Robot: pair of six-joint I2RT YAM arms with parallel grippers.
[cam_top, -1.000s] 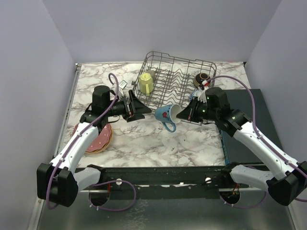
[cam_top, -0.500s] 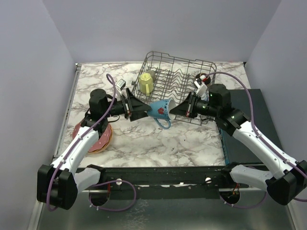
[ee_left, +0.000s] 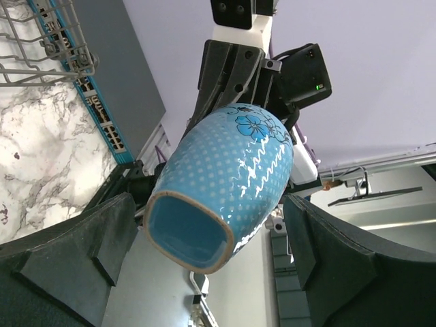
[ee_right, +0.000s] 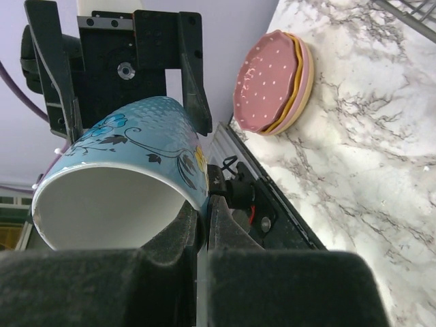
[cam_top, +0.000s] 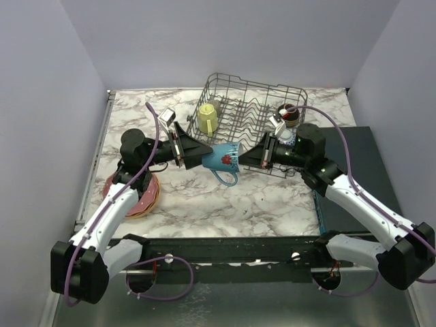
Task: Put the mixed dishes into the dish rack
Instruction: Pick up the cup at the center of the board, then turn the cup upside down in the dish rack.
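The right claw [cam_top: 242, 159] is clenched on the rim of the blue mug [cam_top: 223, 158] from 3 o'clock, mug aloft over the bench [cam_top: 204, 197], at 7 o'clock of the rack [cam_top: 255, 83]. The left claw [cam_top: 201, 155] is spread wide around its base, 9 o'clock.

Robot lab enclosure, plain lilac walls [cam_top: 238, 41], marble-print tabletop [cam_top: 225, 204], black mounting rail [cam_top: 225, 248], purple cabling [cam_top: 163, 297]
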